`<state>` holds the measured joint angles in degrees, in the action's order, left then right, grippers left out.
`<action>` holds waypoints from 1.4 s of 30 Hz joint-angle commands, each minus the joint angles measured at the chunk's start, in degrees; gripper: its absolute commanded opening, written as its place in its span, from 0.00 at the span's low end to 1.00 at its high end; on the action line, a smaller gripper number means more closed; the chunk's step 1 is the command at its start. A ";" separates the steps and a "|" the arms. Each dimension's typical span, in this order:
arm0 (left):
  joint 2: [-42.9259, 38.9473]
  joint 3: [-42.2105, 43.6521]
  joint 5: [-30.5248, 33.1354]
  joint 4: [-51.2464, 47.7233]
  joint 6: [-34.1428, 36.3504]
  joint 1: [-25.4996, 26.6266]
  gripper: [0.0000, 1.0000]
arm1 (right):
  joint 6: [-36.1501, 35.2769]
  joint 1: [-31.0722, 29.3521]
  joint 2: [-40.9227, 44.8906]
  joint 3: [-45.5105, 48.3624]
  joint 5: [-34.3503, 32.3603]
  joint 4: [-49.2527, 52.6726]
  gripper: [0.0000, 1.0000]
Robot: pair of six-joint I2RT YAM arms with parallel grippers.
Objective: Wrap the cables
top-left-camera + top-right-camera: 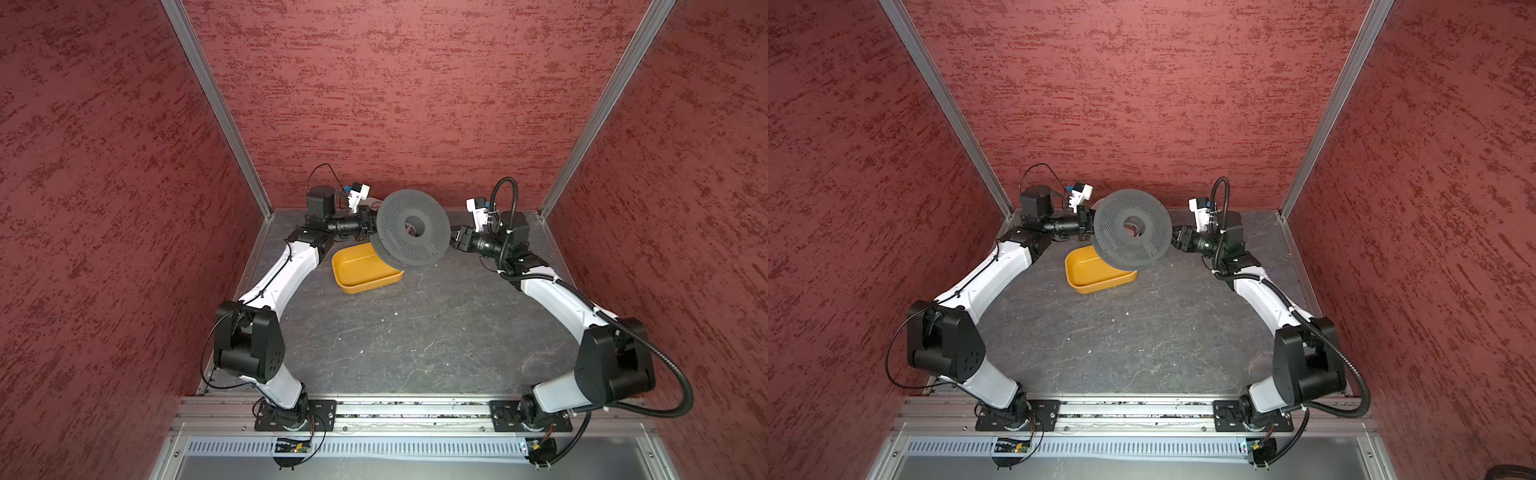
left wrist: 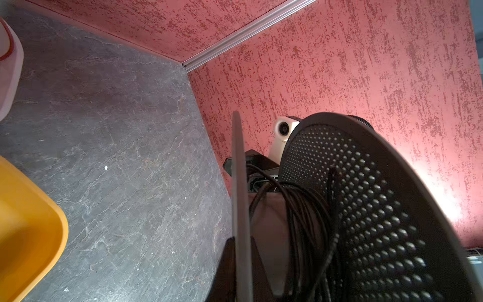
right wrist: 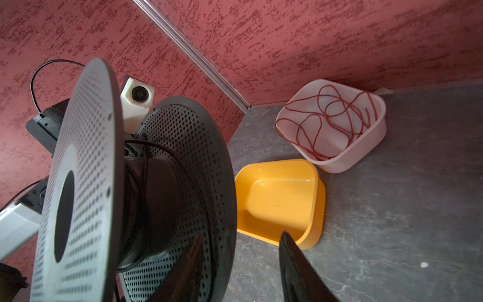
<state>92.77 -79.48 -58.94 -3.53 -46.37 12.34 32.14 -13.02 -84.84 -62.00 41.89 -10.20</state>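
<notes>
Black cable (image 2: 300, 222) wound on hub of perforated grey spool (image 1: 413, 227), raised over orange tub (image 1: 365, 284); left gripper (image 1: 369, 227) clamped on one flange, right gripper (image 1: 454, 239) parted astride the same one.

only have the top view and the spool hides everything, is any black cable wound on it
observer: yes, the left wrist view shows thin black cable looped loosely round the spool hub, between its flanges.
operator: is right gripping it
observer: no, the right gripper is open, its fingers straddling a flange rim.
operator: whats behind the spool
observer: a pale tub holding tangled red cord, beside the yellow tub.
</notes>
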 commanded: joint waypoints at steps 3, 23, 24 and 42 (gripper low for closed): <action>1.42 -1.14 -2.92 6.09 -3.86 -0.90 0.00 | 0.67 0.83 2.99 -0.57 -2.88 1.65 0.58; 0.36 -2.10 -4.08 6.74 -6.63 -1.19 0.00 | -7.64 2.06 3.95 5.43 -13.86 5.01 0.82; 0.14 -2.17 -4.08 6.48 -6.70 -1.17 0.00 | -7.94 2.11 3.52 5.55 -14.42 4.56 0.83; -1.68 1.84 -1.93 13.98 -18.79 -1.18 0.00 | -11.02 1.95 -1.80 15.55 -17.79 -10.75 0.88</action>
<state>94.06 -77.65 -60.73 5.15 -61.73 11.46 23.73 -11.18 -86.43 -48.27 26.48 -13.89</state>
